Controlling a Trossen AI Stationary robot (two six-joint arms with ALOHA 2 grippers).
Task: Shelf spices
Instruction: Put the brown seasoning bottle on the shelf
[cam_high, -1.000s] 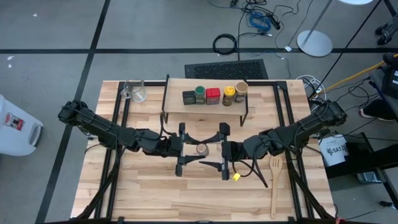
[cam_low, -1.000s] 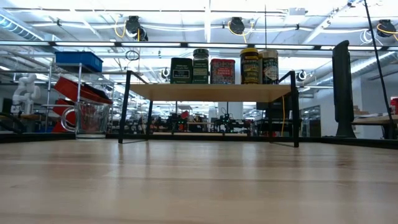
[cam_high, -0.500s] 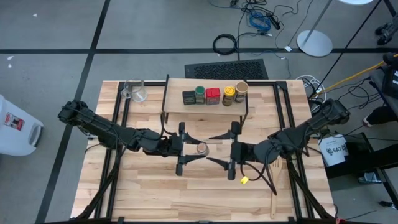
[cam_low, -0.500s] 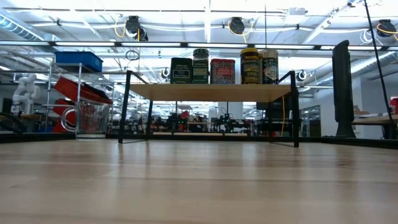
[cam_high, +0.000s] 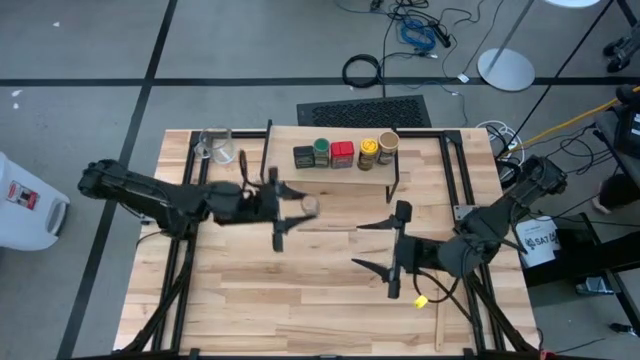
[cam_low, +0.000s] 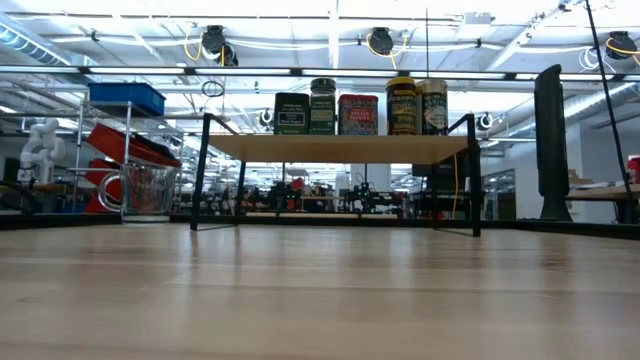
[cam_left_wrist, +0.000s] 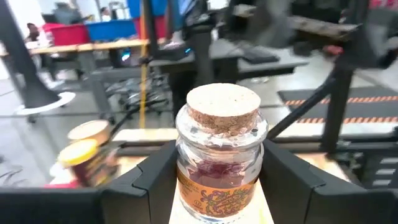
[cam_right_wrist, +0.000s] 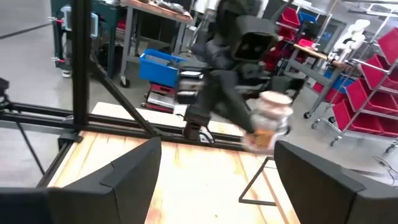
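Over the table, near the shelf's front edge: the left gripper carries the tiny brown jar in the air, not yet on the plank.
Left fingers: they pinch the jar by its glass body, one finger on each side – the cork top stays free.
Right gripper: it waits high over the table, well apart from the jar, with the fingers spread and nothing between them.
Shelf: five spices stand in one row on the wooden top; free plank is left at the left end only.
Handling, my judgement: the jar looks light, but it is glass – smooth, stiff and breakable – so a hold on the middle of the body seems safest.
Risk: the cork may come loose if it is squeezed or knocked.
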